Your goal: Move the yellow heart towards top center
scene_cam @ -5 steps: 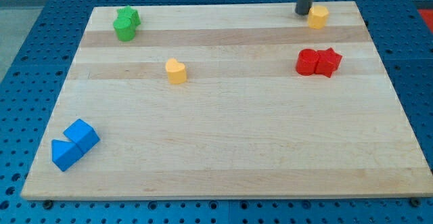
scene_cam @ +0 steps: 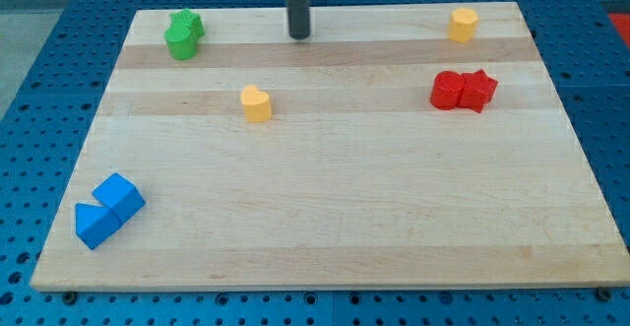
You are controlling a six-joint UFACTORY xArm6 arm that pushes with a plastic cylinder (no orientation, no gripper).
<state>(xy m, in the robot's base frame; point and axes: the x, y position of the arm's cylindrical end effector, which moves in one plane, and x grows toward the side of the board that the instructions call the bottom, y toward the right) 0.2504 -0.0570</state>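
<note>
My tip (scene_cam: 299, 35) sits top centre, touching nothing; there are no jaws. The yellow heart-shaped block (scene_cam: 256, 102) lies centre-left on the wooden board (scene_cam: 325, 208). I'm approaching; next I should get below the heart.

Only a short stretch of me shows: a straight, smooth rod, dark grey to near black, round in section and of even thickness along its visible length. It carries no markings, screws or cables that can be made out. My tip (scene_cam: 299, 35) is a blunt, flat-cut end, the same dark colour as the shaft above it
</note>
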